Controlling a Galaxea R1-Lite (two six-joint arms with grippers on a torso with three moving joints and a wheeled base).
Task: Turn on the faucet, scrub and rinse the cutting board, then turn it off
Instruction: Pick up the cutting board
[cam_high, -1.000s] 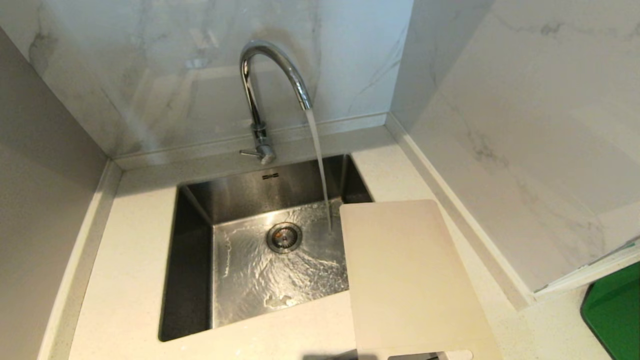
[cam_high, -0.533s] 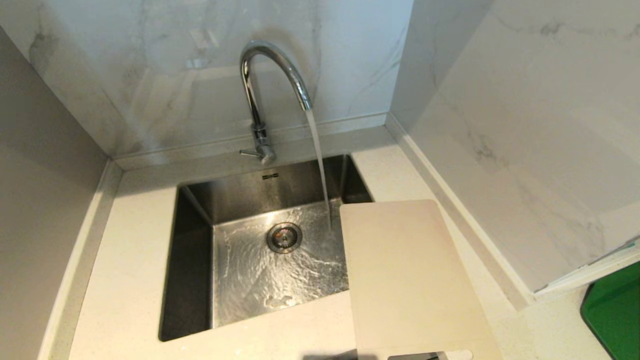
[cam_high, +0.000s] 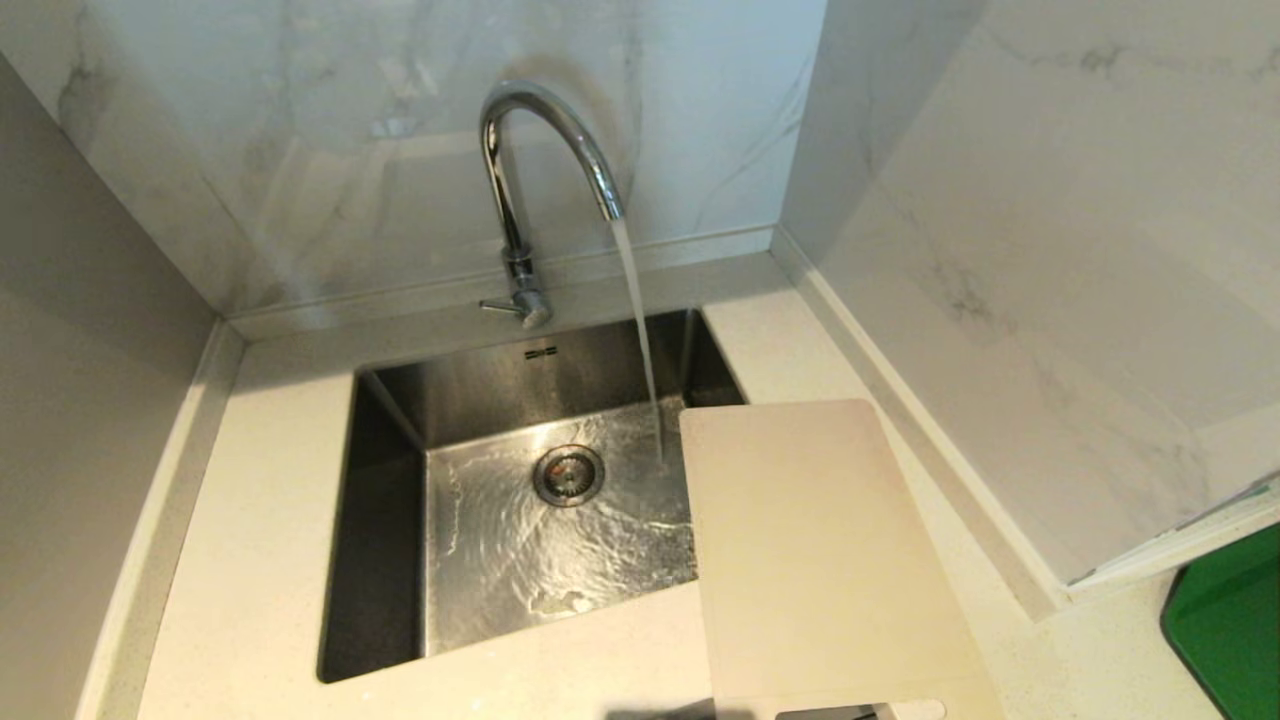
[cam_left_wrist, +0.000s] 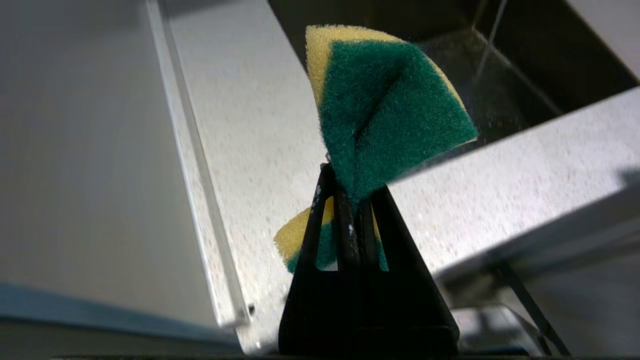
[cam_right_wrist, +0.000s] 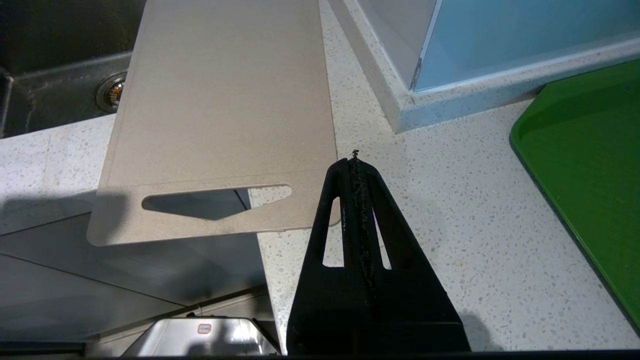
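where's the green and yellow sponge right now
The green-and-yellow scrub sponge shows only in the left wrist view, pinched folded in the left end effector, above the speckled white countertop beside the steel sink.

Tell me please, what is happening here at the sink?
The faucet is running into the sink. The left pincer is shut on a green-and-yellow sponge, near the sink's edge. The cutting board lies on the counter, one corner over the basin, outside the stream. The right pincer is shut and empty beside the board's handle end.
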